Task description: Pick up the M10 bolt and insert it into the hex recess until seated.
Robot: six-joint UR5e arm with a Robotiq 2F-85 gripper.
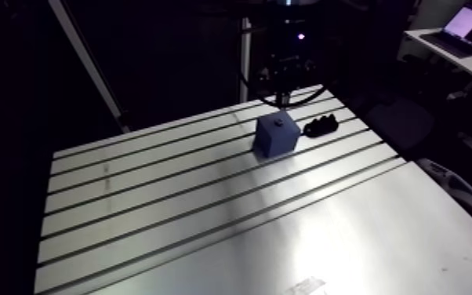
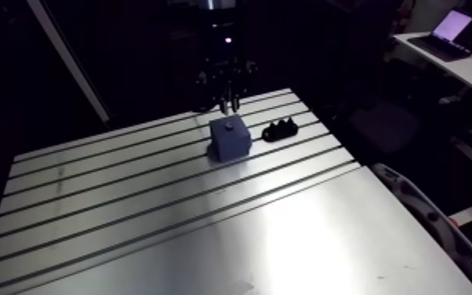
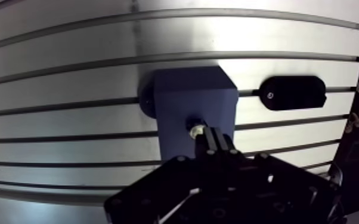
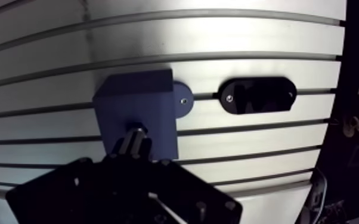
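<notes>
gripper [image 3: 212,134] nearest in the wrist view: fingers drawn together with hardly a gap, nothing visibly clamped between them, tips just short of the bolt [image 3: 195,127]. the bolt stands at the middle of the blue block's [image 3: 182,95] top face, its shiny end up; it looks to be in the hex recess already, though how deep is hidden. the arm view shows the tips hanging a little above the block, with only a small dark spot on top. beyond, a black oblong part [image 3: 292,92] lies near the block, apart from it, on the slotted table [image 3: 68,65]. judgement: pick and placing look done, and seating is the step in hand. next move calls for a straight, centred press down on the bolt's end, kept square so it neither tips nor jams on the hex walls.
</notes>
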